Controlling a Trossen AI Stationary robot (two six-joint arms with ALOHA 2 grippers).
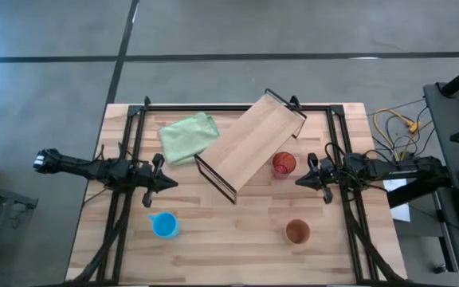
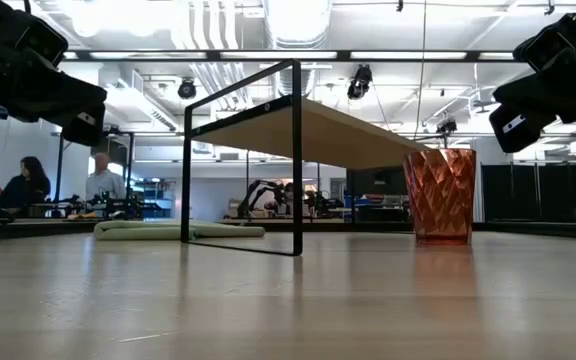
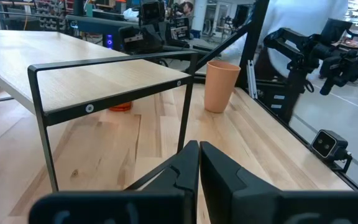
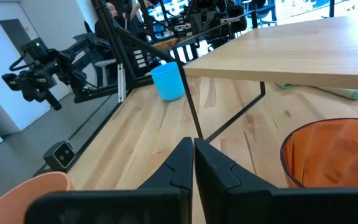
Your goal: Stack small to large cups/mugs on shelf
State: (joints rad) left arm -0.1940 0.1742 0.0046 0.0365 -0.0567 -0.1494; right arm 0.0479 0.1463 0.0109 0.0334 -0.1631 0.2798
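The light-wood shelf [image 1: 255, 143] stands slantwise on its black wire legs at the table's middle. The red tumbler [image 1: 284, 164] stands upright beside the shelf's right side; it also shows in the low view as the red tumbler [image 2: 440, 195]. The orange-brown cup [image 1: 297, 231] stands near the table's near edge, right of centre. The blue cup [image 1: 164, 225] stands near the near edge, left of centre. My left gripper [image 1: 171, 183] hovers shut left of the shelf. My right gripper [image 1: 300, 182] hovers shut just near-right of the tumbler.
A pale green cloth [image 1: 187, 136] lies folded at the shelf's far-left side. Black frame rails [image 1: 134, 143] run along both table sides. Bare table [image 1: 229, 239] lies between the blue and orange-brown cups. People sit in the room behind.
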